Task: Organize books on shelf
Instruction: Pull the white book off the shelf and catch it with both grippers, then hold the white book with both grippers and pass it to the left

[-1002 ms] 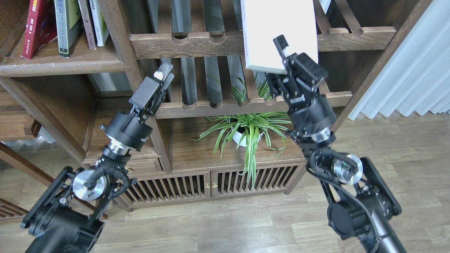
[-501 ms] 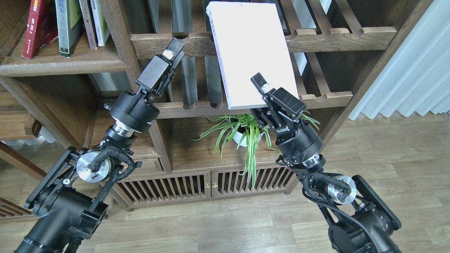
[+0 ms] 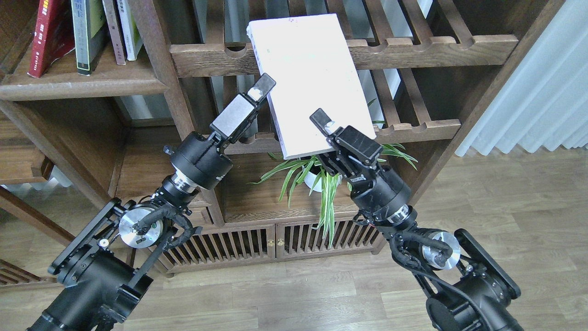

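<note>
far left you've got the shelf (image 3: 82, 85) with the dark red book (image 3: 48, 34) leaning, then the grey-black book (image 3: 86, 34) upright beside it, then a thin brown book (image 3: 111, 32) and a white-green book (image 3: 131, 27); moving right, your left gripper (image 3: 257, 94) is up in front of the slatted rack (image 3: 413, 48), tip just beside the left edge of the white book (image 3: 308, 78); can't tell if its fingers are apart or together, it's seen from behind as one dark block; the white book is tilted, top leaning left, held in the air in front of the rack rails, well apart from the shelf; your right gripper (image 3: 327, 133) is clamped on its bottom right corner, one finger (image 3: 321, 120) lying over the cover; the upright post (image 3: 156, 69) stands between the white book and the shelf; below it a spider plant (image 3: 317, 172) sits on the cabinet top (image 3: 257, 195), leaves poking out around your right wrist.
</note>
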Robot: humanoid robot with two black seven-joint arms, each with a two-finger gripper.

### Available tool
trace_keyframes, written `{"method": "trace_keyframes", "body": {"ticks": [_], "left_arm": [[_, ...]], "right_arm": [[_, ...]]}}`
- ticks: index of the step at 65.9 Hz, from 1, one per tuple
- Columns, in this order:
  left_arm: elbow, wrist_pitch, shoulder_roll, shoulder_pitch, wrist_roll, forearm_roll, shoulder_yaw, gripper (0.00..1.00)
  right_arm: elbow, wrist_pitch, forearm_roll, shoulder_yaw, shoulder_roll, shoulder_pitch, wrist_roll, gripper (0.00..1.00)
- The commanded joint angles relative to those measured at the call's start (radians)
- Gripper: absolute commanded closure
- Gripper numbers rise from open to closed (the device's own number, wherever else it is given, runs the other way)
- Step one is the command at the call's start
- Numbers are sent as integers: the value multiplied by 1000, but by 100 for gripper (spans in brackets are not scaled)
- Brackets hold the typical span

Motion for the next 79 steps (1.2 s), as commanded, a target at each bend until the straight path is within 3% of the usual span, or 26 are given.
{"method": "trace_keyframes", "body": {"ticks": [1,17,23,24,35,79], "left_arm": [[0,0,0,3,0,0,4,36],[0,0,0,5,0,0,12,44],[0,0,0,5,0,0,15,59],[0,0,0,5,0,0,18,67],[0,0,0,5,0,-2,20,92],[0,0,0,5,0,0,49,98]], "right_arm": [[-23,0,-32,-20,0,2,-14,95],[-50,0,-44,-29,-2,4,-17,95],[-56,0,-44,-29,-2,12,-17,95],[-56,0,-43,-23,0,16,-15,95],[-63,0,-41,-15,9,24,-14,94],[-78,0,-24,22,15,47,-2,91]]}}
